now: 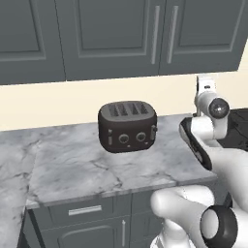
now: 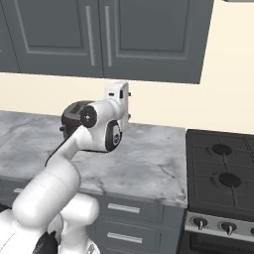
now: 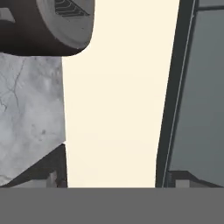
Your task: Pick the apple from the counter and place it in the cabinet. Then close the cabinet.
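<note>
Though tipped on its side in the hand view, easy enough to read: pincer (image 3: 113, 177) wide apart, dark fingertips (image 3: 54, 175) at the bottom corners, nothing between them but cream wall (image 3: 118, 87). Raised above the counter (image 1: 72, 169), between its back edge and the underside of the cabinet (image 1: 121, 38). Fingers themselves hard to make out from the base cameras, tucked behind the white wrist. As for the apple, cannot tell where it lies. Cabinet doors flat and shut, faces turned out toward the room, long silver handles (image 1: 155, 34) running straight up and down beside the centre seam; upper part cut off by the frame. Toaster (image 1: 127, 126) toward the counter's back edge, slots up, dials facing forward, half masked by the arm from the right. Black stovetop (image 2: 221, 168) past the counter's right end, cropped at the frame's edge.
</note>
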